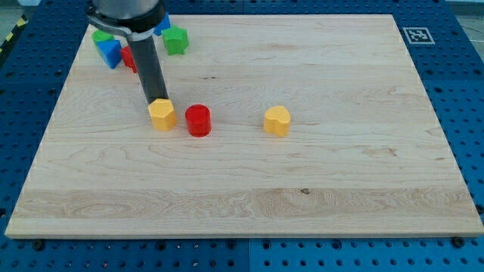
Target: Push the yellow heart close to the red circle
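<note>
While the wooden table (318,181) fills most of the view, the blue pegboard base (469,91) shows around its edges, with a black-and-white marker tag (417,35) at the table's top right corner. The arm's dark rod (151,72) comes down from the view's top left, its upper housing cut off by the frame. There is no claw on this arm, so nothing is open, closed or held; my tip (160,100) sits at the top edge of a yellow block (162,115), apparently touching it, and that block is a hexagon. Just to its right stands the red circle (198,120). The yellow heart (277,121) lies farther right, apart from the circle. Behind the rod, a blue block (108,52), a green block (176,41) and a partly hidden red block (129,58) cluster together.
</note>
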